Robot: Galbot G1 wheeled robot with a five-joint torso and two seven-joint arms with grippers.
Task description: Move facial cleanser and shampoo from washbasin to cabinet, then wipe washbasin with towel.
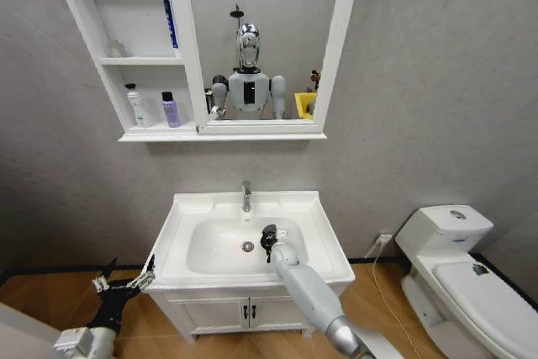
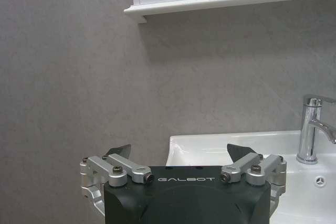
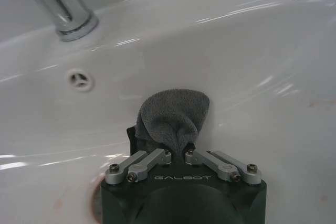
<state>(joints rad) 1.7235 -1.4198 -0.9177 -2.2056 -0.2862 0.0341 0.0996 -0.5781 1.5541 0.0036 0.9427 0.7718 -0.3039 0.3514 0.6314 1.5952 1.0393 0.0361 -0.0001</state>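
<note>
Dark grey, the towel (image 3: 173,115) is pinched in the right gripper (image 3: 176,148) and pressed inside the washbasin (image 1: 181,208) bowl, right of the drain, evidently for wiping. The left gripper (image 2: 178,153) is held wide apart, idle, off the washbasin's left edge.

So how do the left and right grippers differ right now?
The right gripper is down in the bowl of the washbasin, shut on the dark grey towel; the left gripper is open and holds nothing. The right one reaches over the basin near the drain, while the left hangs low outside the basin's left edge, facing the wall. Both are the same black Galbot design with silver linkages.
</note>
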